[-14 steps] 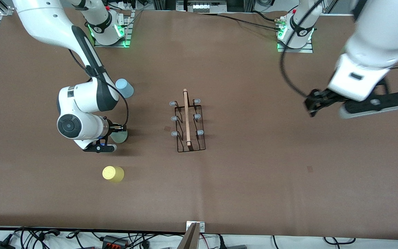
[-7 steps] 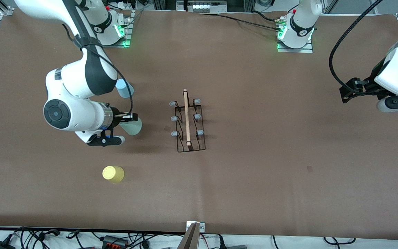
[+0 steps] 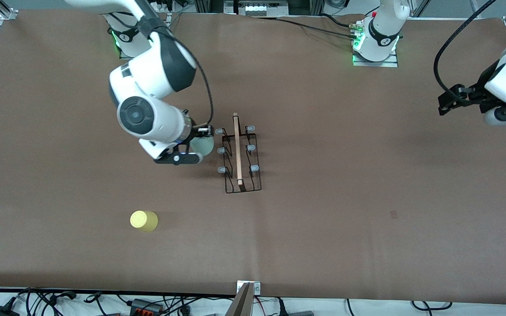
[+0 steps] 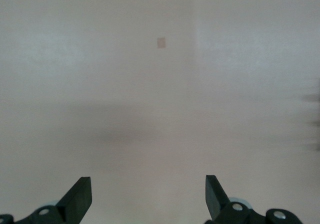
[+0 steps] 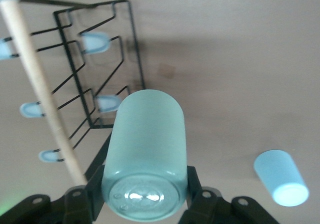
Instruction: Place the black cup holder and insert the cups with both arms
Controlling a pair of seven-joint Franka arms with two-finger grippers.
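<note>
Front view shows the holder [image 3: 239, 154] already set at mid-table, so the step in hand looks like loading the first cup. The right gripper [image 3: 200, 139] is clamped on the green cup [image 3: 203, 145], carried mouth down, just beside the pegs [image 3: 221, 150] on the right arm's side of the rack.

Next, I'd guess, the cup's mouth has to line up with 1 peg and slide on without nudging the light wire frame.

The holder is thin black wire with a pale wooden rod [image 3: 237, 148] along the top and 6 grey-tipped pegs, 3 a side, all bare.

The yellow cup [image 3: 143, 220] stands nearer the camera, toward the right arm's end. The blue cup [image 5: 280, 178] shows only in the right wrist view, standing on the table.

The left gripper [image 3: 448, 102] waits with fingers apart, empty, over the left arm's end.
</note>
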